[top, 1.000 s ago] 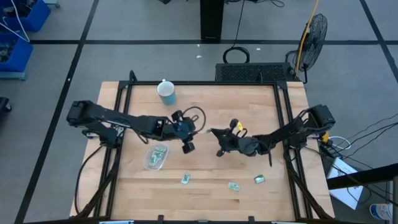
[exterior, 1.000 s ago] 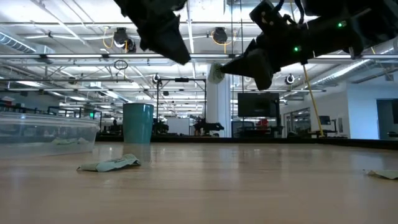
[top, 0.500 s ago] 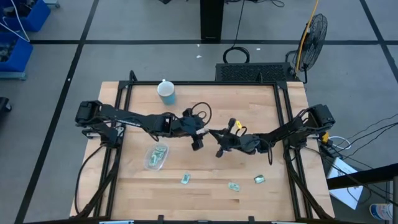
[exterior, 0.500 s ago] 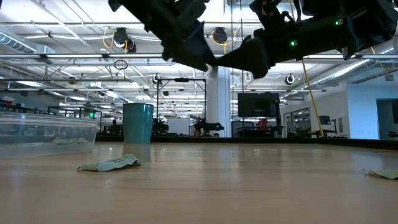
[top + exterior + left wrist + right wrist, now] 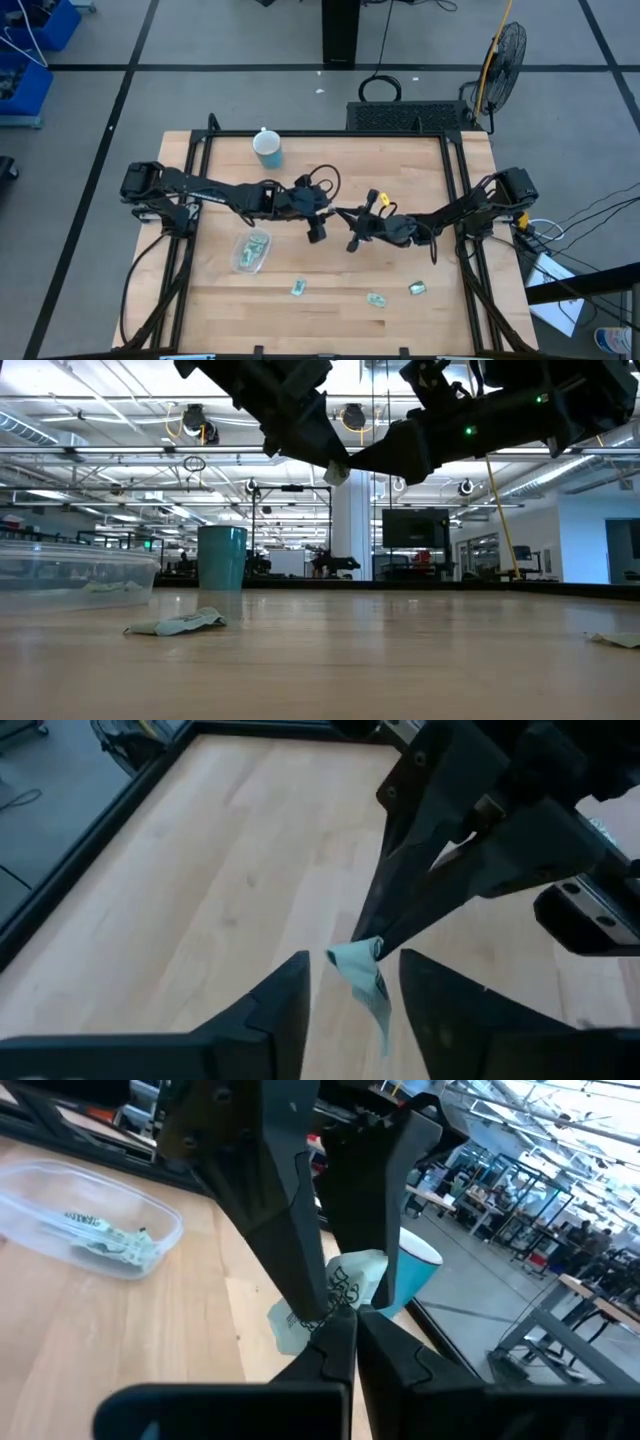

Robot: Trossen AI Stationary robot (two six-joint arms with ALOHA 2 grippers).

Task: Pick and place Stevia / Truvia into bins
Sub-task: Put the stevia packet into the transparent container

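My right gripper (image 5: 345,214) hovers over the table's middle, shut on one pale green Stevia packet (image 5: 362,976). My left gripper (image 5: 352,960) faces it from the table's left, open, one finger on either side of that packet and clear of it. The low view shows both grippers high above the wood with the packet (image 5: 337,473) between them. The clear tub (image 5: 251,250) stands on the left half of the table with packets lying inside. Three more packets (image 5: 298,288) (image 5: 376,299) (image 5: 417,288) lie flat near the table's near edge. My right gripper pinches the packet by its crumpled upper end (image 5: 372,948) between its two fingertips (image 5: 335,1342). The fingers come from the table's right, slanting slightly down. The packet is lifted clear of the table, and its free end hangs below the fingertips.
A blue-green cup (image 5: 267,148) with a white inside stands near the table's far edge, left of centre. In the low view a crumpled packet (image 5: 180,624) lies on the wood in front of the tub (image 5: 70,575). Black frame rails run along the table's left and right sides.
My left gripper has moved toward the table's right and slightly toward the far edge, a little closer to my right gripper, and its open fingers now straddle the packet. My right gripper has stayed almost where it was, shut on the packet.
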